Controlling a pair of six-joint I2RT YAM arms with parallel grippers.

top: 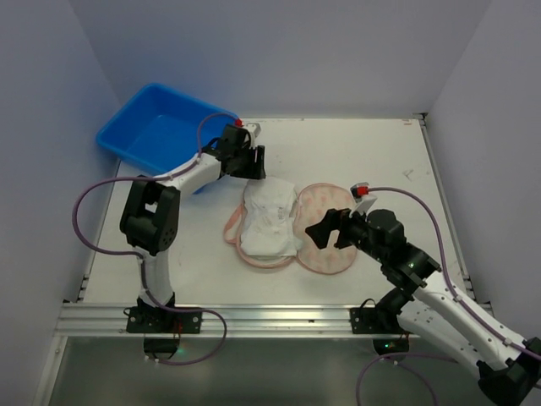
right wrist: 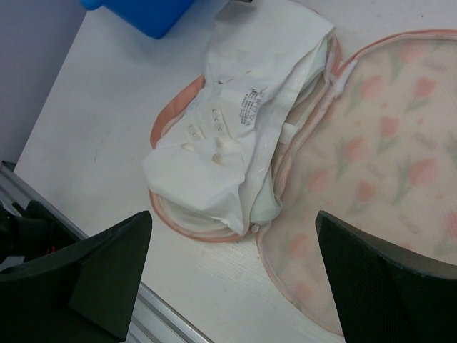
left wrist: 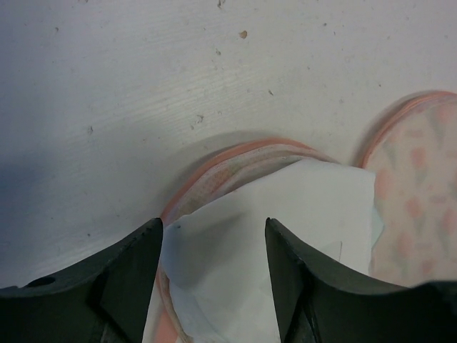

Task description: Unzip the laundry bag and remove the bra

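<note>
The floral laundry bag (top: 325,228) lies unzipped and spread open at the table's middle, its printed lid (right wrist: 385,157) folded out to the right. The pale bra (top: 269,222) lies crumpled in the bag's left half (right wrist: 235,136). My left gripper (top: 251,162) is open just behind the bag's far end, its jaws either side of the bra's white edge (left wrist: 264,243) with the pink zip edging (left wrist: 214,166) below. My right gripper (top: 328,230) is open and empty, hovering over the bag's lid; its jaws frame the bag's near edge.
A blue plastic tub (top: 156,127) stands at the back left, just behind the left arm, and its corner shows in the right wrist view (right wrist: 143,13). The aluminium rail (top: 254,317) runs along the table's near edge.
</note>
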